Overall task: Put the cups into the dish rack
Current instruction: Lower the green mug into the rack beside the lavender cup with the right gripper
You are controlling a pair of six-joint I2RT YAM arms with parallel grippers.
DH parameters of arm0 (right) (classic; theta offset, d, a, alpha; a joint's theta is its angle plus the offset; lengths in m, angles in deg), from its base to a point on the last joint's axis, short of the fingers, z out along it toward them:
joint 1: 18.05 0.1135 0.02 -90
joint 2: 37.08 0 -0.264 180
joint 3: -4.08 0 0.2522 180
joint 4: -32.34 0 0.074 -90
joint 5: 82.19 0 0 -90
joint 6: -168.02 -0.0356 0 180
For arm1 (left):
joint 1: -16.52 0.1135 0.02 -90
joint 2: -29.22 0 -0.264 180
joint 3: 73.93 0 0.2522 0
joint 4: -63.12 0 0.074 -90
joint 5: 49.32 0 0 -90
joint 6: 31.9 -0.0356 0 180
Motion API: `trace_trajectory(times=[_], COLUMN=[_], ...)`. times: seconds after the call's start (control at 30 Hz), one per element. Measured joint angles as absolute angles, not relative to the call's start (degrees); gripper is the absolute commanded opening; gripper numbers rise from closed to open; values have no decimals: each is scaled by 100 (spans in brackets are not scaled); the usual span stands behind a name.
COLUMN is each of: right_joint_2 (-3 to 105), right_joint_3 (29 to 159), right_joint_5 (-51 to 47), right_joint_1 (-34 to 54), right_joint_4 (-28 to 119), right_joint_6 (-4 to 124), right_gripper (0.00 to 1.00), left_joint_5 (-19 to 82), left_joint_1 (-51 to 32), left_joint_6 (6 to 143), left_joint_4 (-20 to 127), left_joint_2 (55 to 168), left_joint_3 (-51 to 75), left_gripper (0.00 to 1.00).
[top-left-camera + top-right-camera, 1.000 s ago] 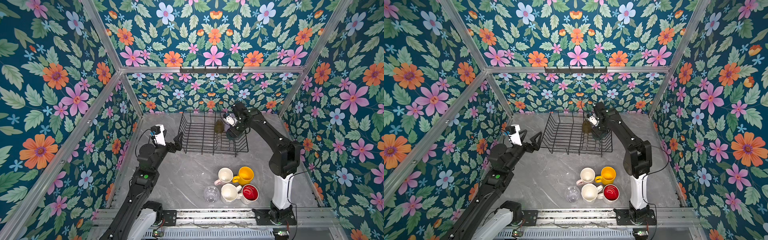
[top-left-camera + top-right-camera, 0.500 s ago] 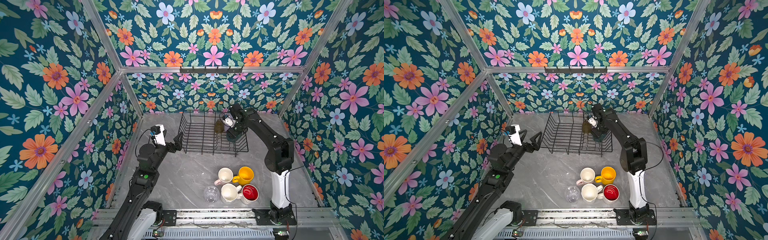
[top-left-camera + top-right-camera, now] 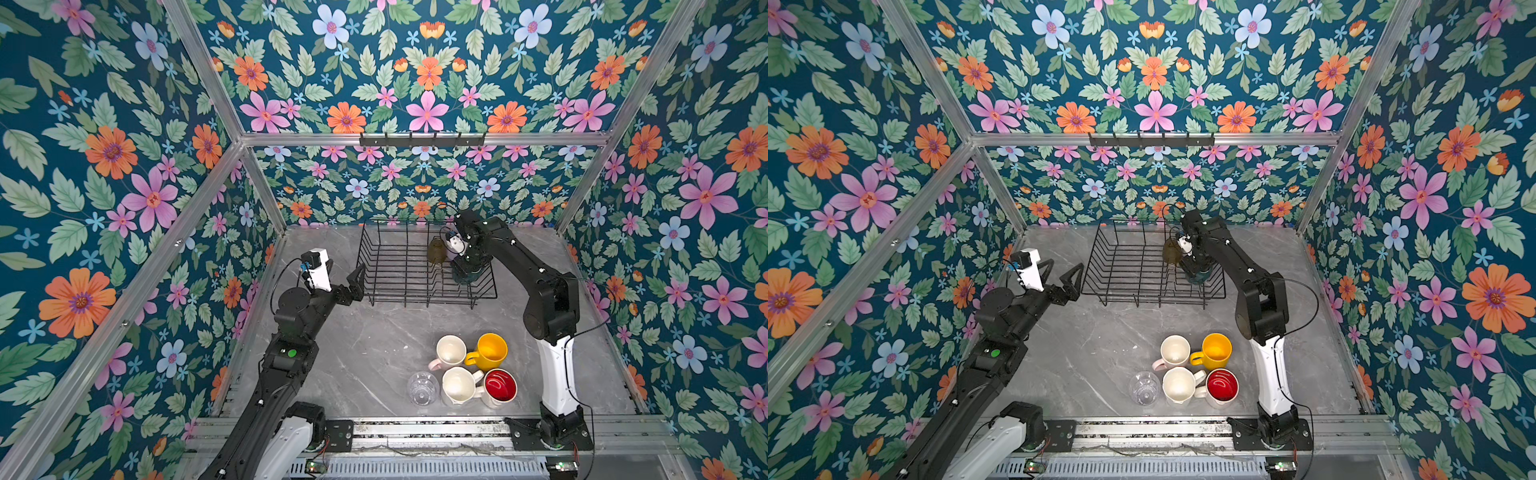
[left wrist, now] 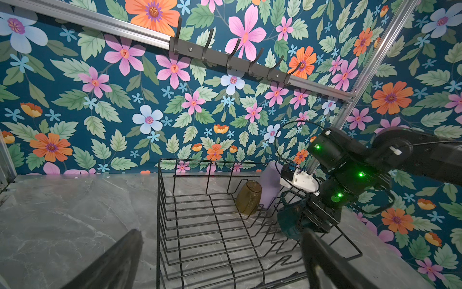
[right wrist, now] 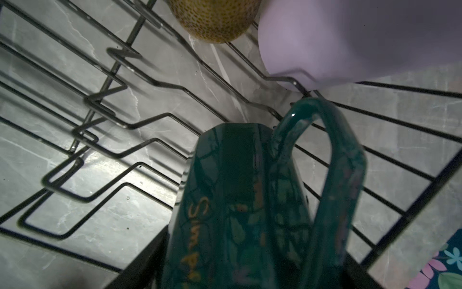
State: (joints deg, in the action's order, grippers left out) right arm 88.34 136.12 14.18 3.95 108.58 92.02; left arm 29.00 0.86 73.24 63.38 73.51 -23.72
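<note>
Since a second ago your right claw (image 3: 467,266) has sunk a little deeper into the dish rack (image 3: 395,270), while the left arm has not stirred. In both top views that claw pinches the dark teal mug (image 3: 464,277) low on the rack's right side, near the olive-brown glass (image 3: 436,250). The left claw (image 3: 344,272) hangs spread and empty just beside the rack's left wall. On the bench (image 3: 365,357) you count five loose cups: one pale pink mug (image 3: 451,351), one yellow mug (image 3: 492,351), one white faceted mug (image 3: 459,384), one red-lined mug (image 3: 500,384) and one clear glass (image 3: 422,386). From the left wrist you see three cups in the single rack: the glass (image 4: 248,201), the lilac tumbler (image 4: 270,185) behind it, and the held mug (image 4: 290,222). From the right wrist the mug (image 5: 237,200) sits between the fingers, its handle pointing toward the tumbler (image 5: 350,42); you cannot tell whether it touches the wires yet. Ease it down slowly, keep the handle off the tumbler, and spread the claw only once the mug rests steady.
</note>
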Motion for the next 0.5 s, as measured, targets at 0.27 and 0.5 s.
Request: trace_trajectory(times=[0.27, 0.5], right_joint_2=[8874, 9016], right_joint_3=[13599, 13829], right_joint_5=[1436, 1438], right_joint_1=[397, 395], right_joint_4=[10839, 10935], right_joint_6=[9077, 8998], right_gripper=[34, 54], left_joint_5=[2917, 2917], left_joint_1=[86, 86], left_joint_6=[7324, 7324], left_joint_4=[6333, 6277], left_joint_2=[7351, 7351], left_joint_3=[-2372, -2372], left_gripper=[100, 100])
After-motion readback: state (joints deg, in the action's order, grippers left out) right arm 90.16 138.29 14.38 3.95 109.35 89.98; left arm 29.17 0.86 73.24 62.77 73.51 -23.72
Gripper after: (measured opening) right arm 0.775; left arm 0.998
